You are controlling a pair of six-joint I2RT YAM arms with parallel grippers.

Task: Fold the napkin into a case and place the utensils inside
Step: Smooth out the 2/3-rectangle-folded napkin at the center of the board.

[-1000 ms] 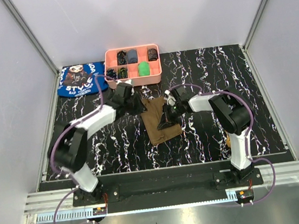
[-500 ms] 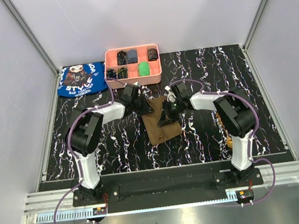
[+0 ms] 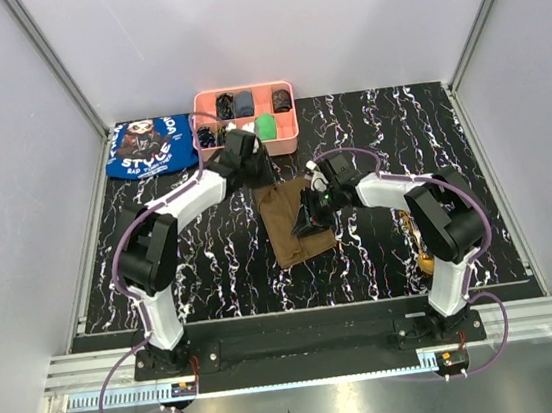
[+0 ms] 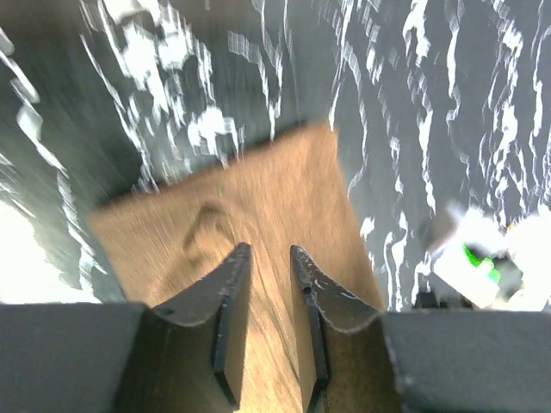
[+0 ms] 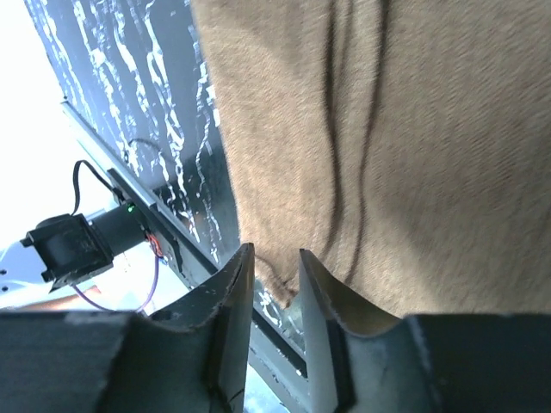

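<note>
The napkin (image 3: pixel 294 232) lies folded and freshly released, since the left gripper (image 4: pixel 269 249) and right gripper (image 5: pixel 275 252) have both parted slightly, empty.

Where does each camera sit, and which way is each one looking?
Top external: above and behind the arm bases, looking down on the black white-veined table; both arms show whole, reaching the plain olive-brown cloth napkin.
Left wrist: on the left arm, looking down past the left gripper at the napkin; its fingers and part of the right arm show.
Right wrist: on the right arm, looking past the right gripper across the napkin's edge; its fingers and part of the left arm show.
Shared: the napkin appears in all three.
</note>
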